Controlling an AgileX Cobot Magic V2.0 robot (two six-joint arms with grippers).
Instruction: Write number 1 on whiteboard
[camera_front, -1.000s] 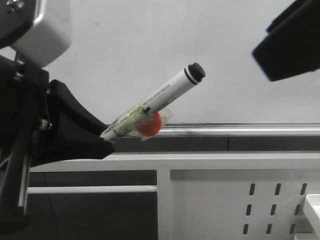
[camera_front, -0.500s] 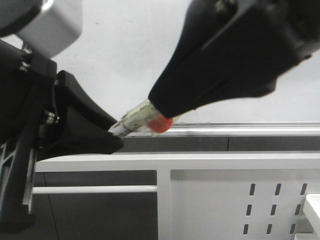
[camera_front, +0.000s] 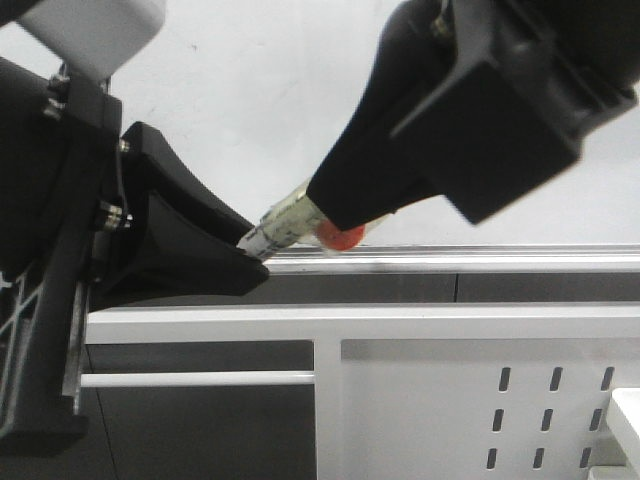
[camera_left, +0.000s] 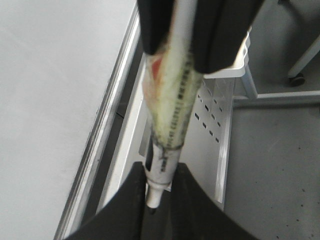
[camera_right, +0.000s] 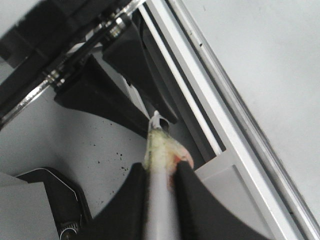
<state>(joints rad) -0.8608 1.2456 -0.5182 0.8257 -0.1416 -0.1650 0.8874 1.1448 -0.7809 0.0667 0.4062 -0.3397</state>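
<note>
Whiteboard (camera_front: 250, 100): large, glossy white, upright at far side of scene; silver rail (camera_front: 500, 258) along lower edge. No marker stroke discernible on visible surface; much of board hidden behind both arms.

Marker (camera_front: 283, 226): white barrel with dark print, yellowish tape wrapped round middle, small red-orange piece (camera_front: 340, 238) attached under tape. Tilted, lower end at left, upper end at right; positioned in front of board, just above rail in front view. Held at both ends at once.

Left pincer (camera_left: 160, 200): black, at left of scene, fingers narrow and closed on marker's lower end; white tip of that end visible between fingers in left wrist view.

Right pincer (camera_right: 161, 175): black, reaching in from upper right, fingers narrow and clamped round marker's upper part, covering that end completely. Taped section and red-orange piece protruding just beyond fingertips in right wrist view.

White metal frame (camera_front: 450, 380): nearer than board and below rail, horizontal bar with vertical post; panel with oval slots (camera_front: 550, 415) at lower right.

Grey floor (camera_left: 270, 165): speckled, visible beneath frame in left wrist view.

Contact between marker and board: cannot tell.
</note>
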